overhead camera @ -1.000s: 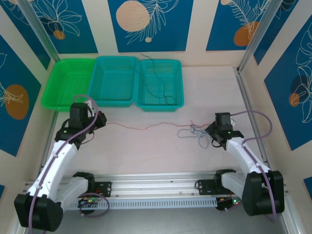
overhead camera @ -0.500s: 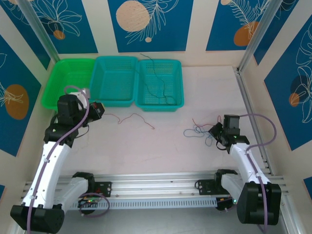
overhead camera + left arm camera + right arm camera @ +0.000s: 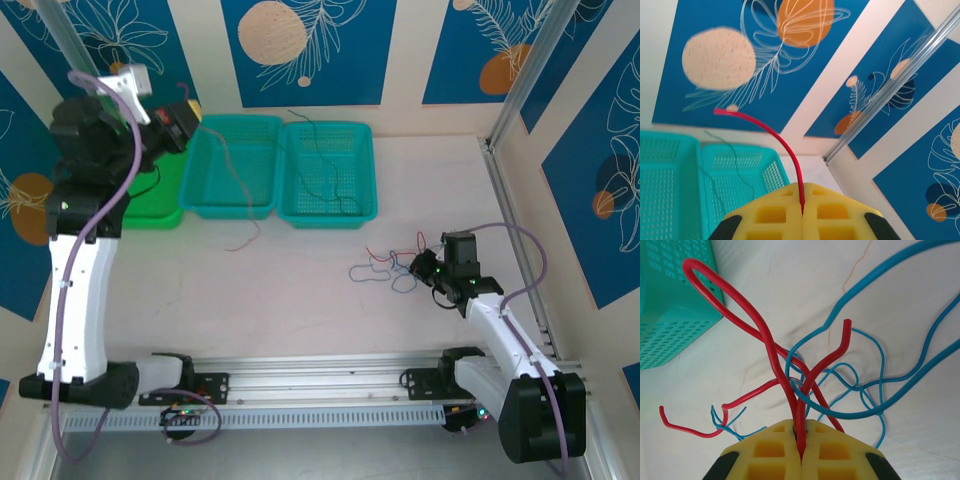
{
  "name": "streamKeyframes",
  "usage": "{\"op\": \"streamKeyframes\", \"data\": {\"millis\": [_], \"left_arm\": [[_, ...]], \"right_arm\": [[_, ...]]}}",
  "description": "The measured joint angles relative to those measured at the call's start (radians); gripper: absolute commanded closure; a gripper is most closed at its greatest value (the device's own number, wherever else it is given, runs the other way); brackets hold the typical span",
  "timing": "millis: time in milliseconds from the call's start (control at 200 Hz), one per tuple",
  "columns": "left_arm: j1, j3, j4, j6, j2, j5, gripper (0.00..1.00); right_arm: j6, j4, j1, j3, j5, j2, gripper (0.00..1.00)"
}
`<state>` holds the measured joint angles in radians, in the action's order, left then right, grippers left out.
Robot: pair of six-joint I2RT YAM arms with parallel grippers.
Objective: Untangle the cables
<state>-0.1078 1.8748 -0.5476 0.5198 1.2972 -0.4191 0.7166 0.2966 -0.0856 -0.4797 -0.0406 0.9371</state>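
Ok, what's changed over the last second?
The left hand, shut on a red wire, rose and swung back-left above the green basket, dragging that wire clear of the tangle. The right hand stayed shut on the tangle, which slid slightly left. The teal baskets and the dark wire in the right one stayed put.

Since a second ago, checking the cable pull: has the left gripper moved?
Yes. The left gripper, shut on the red cable, went from before the green basket to the far left corner of the middle teal basket.
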Motion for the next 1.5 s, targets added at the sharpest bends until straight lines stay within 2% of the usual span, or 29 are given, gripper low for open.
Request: {"op": "streamKeyframes", "data": {"millis": [110,240,300,555,705,865,925,1030,1135,1195,1260,1380,1500], "left_arm": [[0.000,0.242,-0.051,-0.026,0.131,0.006,1.00],[0.001,0.612,-0.145,-0.079,0.331,0.048,1.00],[0.003,0.712,-0.158,-0.100,0.392,0.080,1.00],[0.060,0.795,-0.201,-0.164,0.518,0.204,1.00],[0.106,0.793,-0.201,-0.176,0.633,0.219,1.00],[0.114,0.763,-0.223,-0.180,0.763,0.218,1.00],[0.114,0.751,-0.247,-0.182,0.805,0.218,0.81],[0.114,0.744,-0.308,-0.185,0.874,0.228,0.69],[0.116,0.741,-0.366,-0.191,0.913,0.241,0.31],[0.119,0.737,-0.386,-0.190,0.917,0.247,0.18],[0.122,0.736,-0.396,-0.190,0.914,0.253,0.15],[0.126,0.736,-0.399,-0.186,0.885,0.255,0.15],[0.122,0.736,-0.419,-0.182,0.817,0.229,0.20]], "right_arm": [[0.000,-0.003,-0.013,0.000,0.000,0.000,1.00],[0.000,-0.005,-0.026,0.000,-0.002,0.000,1.00],[0.000,-0.005,-0.031,0.000,-0.004,0.000,1.00],[-0.002,0.005,-0.045,0.000,-0.004,-0.011,1.00],[-0.005,0.013,-0.046,0.000,-0.004,-0.034,1.00],[-0.009,0.032,-0.048,-0.001,-0.011,-0.047,1.00],[-0.008,0.034,-0.048,-0.001,-0.012,-0.047,1.00],[-0.009,0.033,-0.049,-0.003,-0.012,-0.047,1.00],[-0.012,0.038,-0.052,-0.012,-0.014,-0.046,1.00],[-0.013,0.039,-0.052,-0.018,-0.015,-0.046,1.00],[-0.014,0.040,-0.052,-0.024,-0.016,-0.046,1.00],[-0.015,0.040,-0.052,-0.026,-0.015,-0.045,1.00],[-0.023,0.028,-0.054,-0.026,-0.001,-0.039,1.00]]}}
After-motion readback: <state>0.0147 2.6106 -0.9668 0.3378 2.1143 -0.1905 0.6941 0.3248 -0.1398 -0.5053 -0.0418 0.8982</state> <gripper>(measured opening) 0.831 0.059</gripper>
